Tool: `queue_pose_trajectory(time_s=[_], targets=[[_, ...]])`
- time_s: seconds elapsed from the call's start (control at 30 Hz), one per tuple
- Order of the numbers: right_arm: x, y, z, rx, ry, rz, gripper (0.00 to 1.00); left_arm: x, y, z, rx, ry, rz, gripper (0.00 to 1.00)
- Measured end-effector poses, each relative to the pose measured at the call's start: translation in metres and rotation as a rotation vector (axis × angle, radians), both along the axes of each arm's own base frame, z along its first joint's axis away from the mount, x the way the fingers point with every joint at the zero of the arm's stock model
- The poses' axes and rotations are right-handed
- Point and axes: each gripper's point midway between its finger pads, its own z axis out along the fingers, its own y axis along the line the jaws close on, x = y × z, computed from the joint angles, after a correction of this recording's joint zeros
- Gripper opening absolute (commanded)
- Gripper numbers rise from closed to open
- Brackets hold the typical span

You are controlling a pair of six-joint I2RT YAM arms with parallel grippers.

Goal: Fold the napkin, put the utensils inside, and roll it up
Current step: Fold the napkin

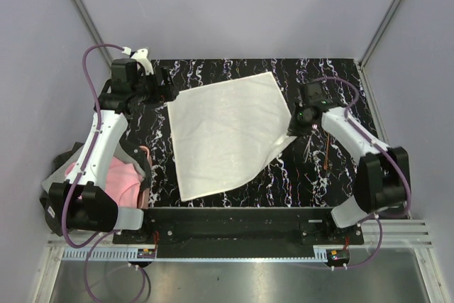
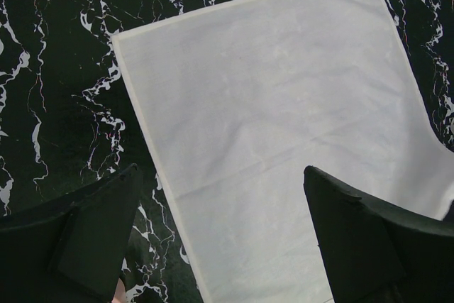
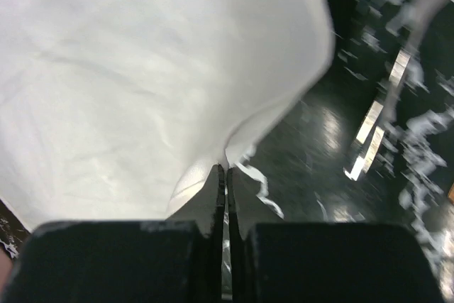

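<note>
The table (image 1: 213,69) is black with white squiggles, and pale walls (image 1: 234,5) stand close on three sides. The cream napkin (image 1: 227,133) lies mostly flat in the middle, with bare table all around its edges. The left claw (image 1: 167,90) hangs spread wide over the far left corner, and the right claw (image 1: 293,131) is pressed together, pinching the right corner.

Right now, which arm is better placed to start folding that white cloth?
The right arm: its jaws are shut on the napkin's right corner, which looks raised a little. The left arm only hovers over the left corner with jaws wide open, holding nothing.
</note>
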Motion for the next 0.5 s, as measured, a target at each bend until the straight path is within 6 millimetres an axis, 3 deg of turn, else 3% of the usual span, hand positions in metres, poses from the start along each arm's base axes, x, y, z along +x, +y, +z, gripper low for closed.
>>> queue_pose_trajectory(time_s=[0.3, 0.5], targets=[[0.072, 0.14, -0.027, 0.091, -0.045, 0.267, 0.0, 0.001, 0.0, 0.0, -0.003, -0.002, 0.002, 0.99], [0.11, 0.222, -0.027, 0.192, -0.135, 0.37, 0.0, 0.001, 0.0, -0.002, -0.005, 0.001, 0.003, 0.99]])
